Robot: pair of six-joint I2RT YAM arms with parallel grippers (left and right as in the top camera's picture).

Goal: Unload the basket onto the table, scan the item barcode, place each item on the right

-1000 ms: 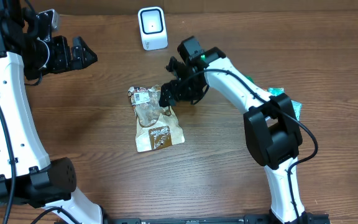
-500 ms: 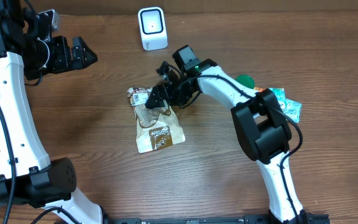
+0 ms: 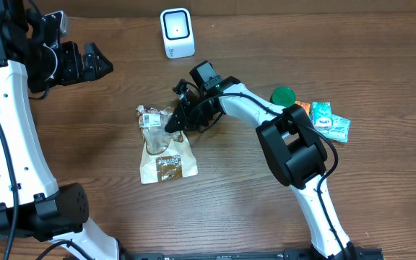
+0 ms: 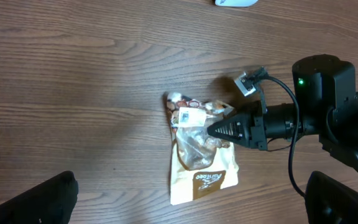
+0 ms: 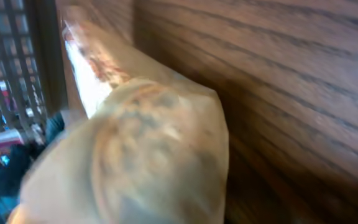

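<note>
The right hand point(image 3: 170, 124) has its fingers drawn narrow to a point and pinched on the upper part of the snack bag point(image 3: 163, 155), which lies flat on the bench point(image 3: 251, 209). From the fingertips the bag's long axis runs back toward the robot's side. The scanner point(image 3: 177, 32) stands on the opposite side of the hand, out past its wrist, so the carry looks to go that way. The left hand point(image 3: 98, 63) hangs wide open, well apart from the bag, so the right is plainly the nearer. The left wrist view shows the white label point(image 4: 188, 115) facing up just beside the fingertips, while the right wrist view gives only blurred film.
</note>
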